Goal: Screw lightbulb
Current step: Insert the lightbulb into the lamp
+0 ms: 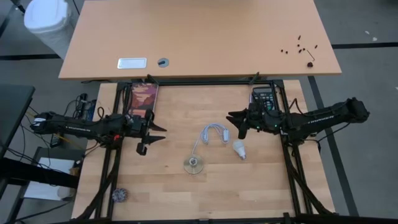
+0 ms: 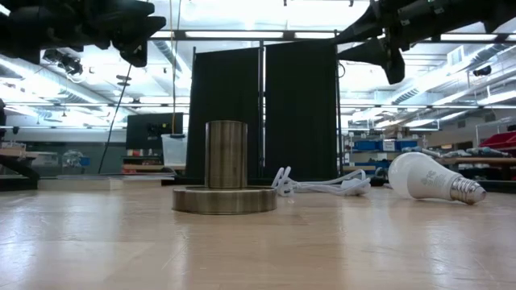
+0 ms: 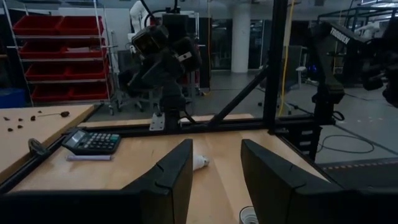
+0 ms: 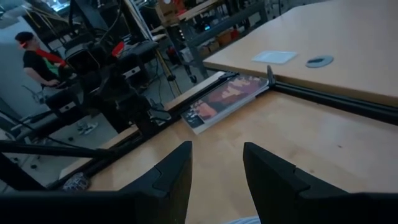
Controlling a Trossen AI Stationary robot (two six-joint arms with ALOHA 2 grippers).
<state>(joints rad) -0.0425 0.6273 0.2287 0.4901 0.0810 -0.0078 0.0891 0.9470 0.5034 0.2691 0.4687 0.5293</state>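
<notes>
The left tool [image 1: 149, 134] is hovering above the bench [image 1: 174, 193], fingers parted, gripping nothing. One socket [image 1: 194, 165] is standing at centre, its white cord [image 1: 211, 132] partly hiding behind it in the low view. One lightbulb [image 1: 239, 149] is lying on its side just right. The right tool [image 1: 235, 121] is hovering near it, parted, empty.

In the left wrist view, one finger [image 3: 168, 180] hides most of the lightbulb [image 3: 199, 162]; the socket [image 3: 249, 216] is cut off.
</notes>
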